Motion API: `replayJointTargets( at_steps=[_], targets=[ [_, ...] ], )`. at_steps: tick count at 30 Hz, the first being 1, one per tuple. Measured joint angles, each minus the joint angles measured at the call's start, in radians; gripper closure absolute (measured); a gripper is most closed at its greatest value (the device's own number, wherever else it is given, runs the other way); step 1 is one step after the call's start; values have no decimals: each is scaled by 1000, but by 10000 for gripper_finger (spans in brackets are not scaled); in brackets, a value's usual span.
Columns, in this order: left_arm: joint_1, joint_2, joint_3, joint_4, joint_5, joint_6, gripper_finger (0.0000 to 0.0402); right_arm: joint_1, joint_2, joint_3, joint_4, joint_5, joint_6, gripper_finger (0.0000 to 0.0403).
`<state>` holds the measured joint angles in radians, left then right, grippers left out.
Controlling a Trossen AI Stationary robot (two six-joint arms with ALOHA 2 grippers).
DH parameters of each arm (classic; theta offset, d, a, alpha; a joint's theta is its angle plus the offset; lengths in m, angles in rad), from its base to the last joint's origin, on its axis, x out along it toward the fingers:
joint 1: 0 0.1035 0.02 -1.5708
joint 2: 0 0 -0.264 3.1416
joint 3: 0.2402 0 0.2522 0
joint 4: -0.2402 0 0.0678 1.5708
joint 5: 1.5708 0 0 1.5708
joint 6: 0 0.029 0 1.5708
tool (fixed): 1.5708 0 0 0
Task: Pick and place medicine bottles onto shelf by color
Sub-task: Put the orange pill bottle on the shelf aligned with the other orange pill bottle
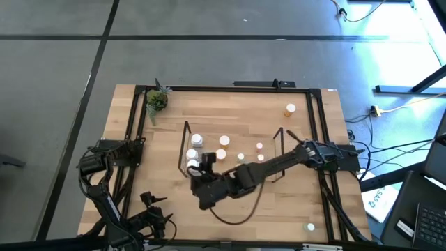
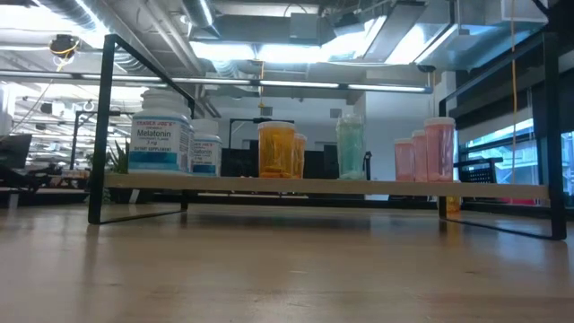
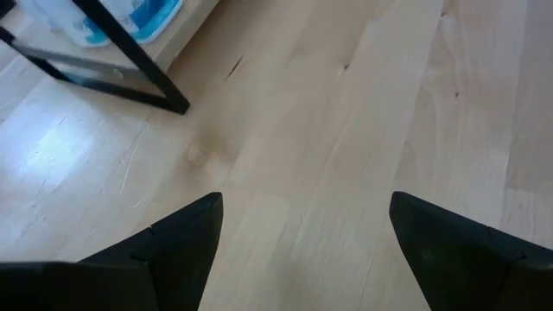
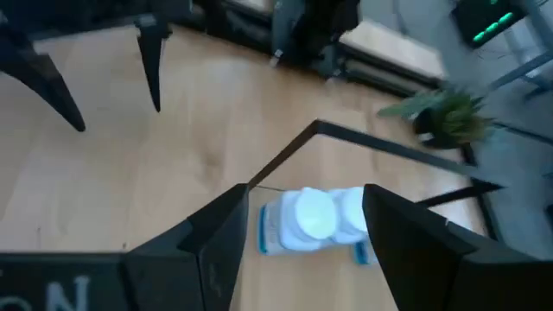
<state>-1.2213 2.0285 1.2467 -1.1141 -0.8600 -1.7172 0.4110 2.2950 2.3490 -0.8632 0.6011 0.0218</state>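
Two white bottles under right claw

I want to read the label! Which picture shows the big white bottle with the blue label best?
The low view: the big white bottle with the blue label stands side-on at the shelf's end, its label facing the camera. The high view shows only its white cap. The right wrist view looks down on it, and the left wrist view catches a blurred corner.

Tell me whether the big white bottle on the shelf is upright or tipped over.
Upright. In the low view the white bottle stands on the shelf, cap on top, label reading level.
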Motion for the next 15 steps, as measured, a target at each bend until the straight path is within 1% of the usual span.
replayJointTargets(
  at_steps=[2, 5, 7, 11, 15],
  targets=[
    [0, 0, 0, -3, -40, 1, 75, 24, -56, -34, -36, 55, 13, 173],
    [0, 0, 0, -9, -131, 2, 75, 54, -140, -35, -133, 137, 129, 173],
    [1, 0, 0, -27, -164, 1, 75, 73, -197, -32, -207, 170, 201, 173],
    [19, 0, 0, -42, -182, 0, 75, 93, -297, -33, -351, 193, 333, 173],
    [47, 0, 0, -33, -200, 0, 75, 86, -377, -33, -531, 217, 460, 173]
  ],
)
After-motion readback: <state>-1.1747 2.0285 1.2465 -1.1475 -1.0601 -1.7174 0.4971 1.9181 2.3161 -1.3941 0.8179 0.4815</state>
